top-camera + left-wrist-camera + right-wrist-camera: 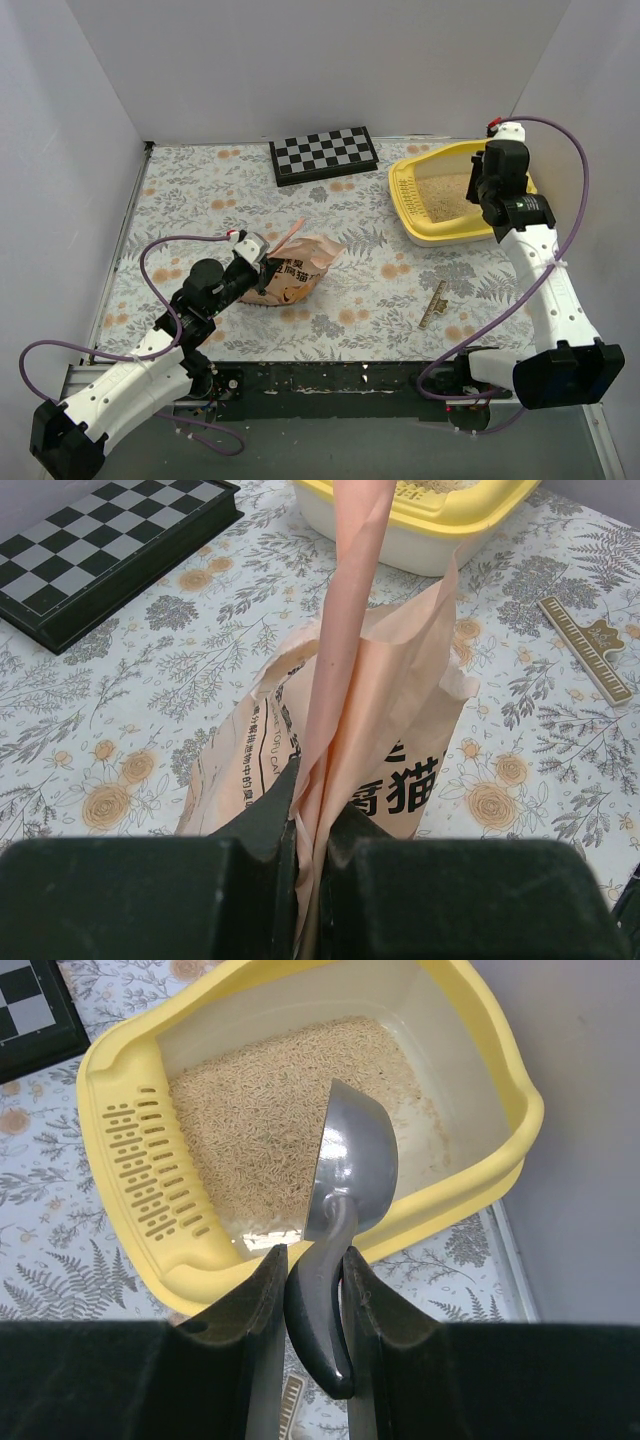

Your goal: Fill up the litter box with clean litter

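L fingers [266, 267] tight on bag [400, 750], R fingers [312, 1280] round scoop [350, 1160]; floral tabletop [200, 200], white walls [300, 60]

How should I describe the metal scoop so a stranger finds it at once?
Find the yellow litter box at the far right of the table. Over its near rim hangs the right gripper, shut on the scoop. It is the only shiny metal thing: silver bowl, dark handle, above the litter.
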Tool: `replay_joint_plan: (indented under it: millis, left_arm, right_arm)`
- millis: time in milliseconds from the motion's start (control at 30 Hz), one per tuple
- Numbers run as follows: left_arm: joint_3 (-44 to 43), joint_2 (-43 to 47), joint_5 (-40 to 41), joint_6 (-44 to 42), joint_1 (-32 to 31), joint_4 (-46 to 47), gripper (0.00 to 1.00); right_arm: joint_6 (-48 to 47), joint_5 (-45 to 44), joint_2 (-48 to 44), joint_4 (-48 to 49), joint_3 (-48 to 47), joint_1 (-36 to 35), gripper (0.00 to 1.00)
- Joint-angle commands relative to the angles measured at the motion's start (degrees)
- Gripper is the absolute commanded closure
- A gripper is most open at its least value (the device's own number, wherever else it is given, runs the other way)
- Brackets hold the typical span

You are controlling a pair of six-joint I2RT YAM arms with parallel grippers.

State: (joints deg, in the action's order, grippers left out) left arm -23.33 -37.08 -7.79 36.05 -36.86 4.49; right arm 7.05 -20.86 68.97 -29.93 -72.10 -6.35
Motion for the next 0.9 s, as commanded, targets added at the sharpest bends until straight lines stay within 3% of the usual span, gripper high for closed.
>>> replay_joint_plan:
  millis: [0, 100, 267, 500, 667, 867]
  left_arm:
    - [-2.68, 0.17, 0.15, 0.42, -0.40, 0.61, 1.00]
    - [-2.68, 0.25, -0.03, 0.42, -0.32, 0.61, 1.00]
    - [-2.77, 0.43, 0.14, 0.51, -0.32, 0.34, 1.00]
    - [-2.77, 0.69, 1.37, 1.21, -0.23, 0.34, 1.00]
    - [-2.95, 1.13, 3.30, 1.21, -0.23, 0.34, 1.00]
    - [-1.98, 4.29, 6.47, 1.57, -0.23, 1.22, 1.00]
  right_arm:
    - [-3.80, -6.03, -0.50, -3.98, -7.26, -2.52, 0.99]
    - [-4.85, -6.39, -0.68, -6.27, -10.16, -4.02, 0.99]
    - [-3.36, 0.10, -0.94, -10.94, -15.44, -5.08, 0.99]
    - [1.82, 24.42, -5.42, -8.83, -15.45, -5.17, 0.99]
    - [9.28, 35.61, -9.63, -1.29, -5.98, -5.25, 0.99]
    - [22.81, 39.50, -15.35, 21.10, 16.42, -7.27, 0.99]
